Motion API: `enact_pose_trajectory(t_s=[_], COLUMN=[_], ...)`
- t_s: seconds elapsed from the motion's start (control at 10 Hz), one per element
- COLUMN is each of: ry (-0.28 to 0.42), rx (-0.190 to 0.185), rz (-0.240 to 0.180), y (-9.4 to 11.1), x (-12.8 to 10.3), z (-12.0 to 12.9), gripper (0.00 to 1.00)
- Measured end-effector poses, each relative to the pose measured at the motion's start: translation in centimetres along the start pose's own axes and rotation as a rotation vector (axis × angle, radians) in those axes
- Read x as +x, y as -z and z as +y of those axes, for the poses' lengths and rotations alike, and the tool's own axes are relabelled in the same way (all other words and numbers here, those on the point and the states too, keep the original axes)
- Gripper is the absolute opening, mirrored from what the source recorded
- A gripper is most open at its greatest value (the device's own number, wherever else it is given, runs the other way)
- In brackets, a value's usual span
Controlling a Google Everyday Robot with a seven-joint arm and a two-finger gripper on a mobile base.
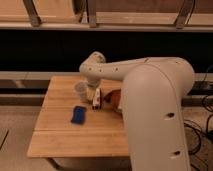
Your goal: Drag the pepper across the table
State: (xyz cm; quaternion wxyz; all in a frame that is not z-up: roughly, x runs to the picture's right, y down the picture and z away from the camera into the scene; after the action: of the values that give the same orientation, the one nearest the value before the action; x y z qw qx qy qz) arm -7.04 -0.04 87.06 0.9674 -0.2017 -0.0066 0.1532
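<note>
On the bench [65, 135], camera view: the only view, taken from behind the robot's large white arm.
Hand [96, 101]: held above the bench surface near the middle, pointing down; whether it is clenched or released, I cannot tell.
Pepper [113, 98]: a reddish shape just right of the hand, not touching, partly hidden by the arm.
Cup [80, 90]: just left of the hand and slightly beyond it, upright.
Blue pad [78, 114]: left of the hand and nearer the camera, lying flat.
Step in hand: not yet making contact with the pepper for the drag.
Next move: needs steady downward contact and a sideways sweep that avoids the cup.
</note>
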Motion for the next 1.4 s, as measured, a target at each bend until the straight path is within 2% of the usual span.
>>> enact_pose_trajectory(t_s=[0.5, 1.1, 1.4], ry=[0.000, -0.027, -0.052], rx=[0.003, 0.058, 0.030], rz=[0.000, 0.013, -0.009], y=[0.1, 1.9, 0.2], x=[0.0, 1.9, 4.3], z=[-0.1, -1.7, -2.5], gripper=[0.80, 0.80, 0.80])
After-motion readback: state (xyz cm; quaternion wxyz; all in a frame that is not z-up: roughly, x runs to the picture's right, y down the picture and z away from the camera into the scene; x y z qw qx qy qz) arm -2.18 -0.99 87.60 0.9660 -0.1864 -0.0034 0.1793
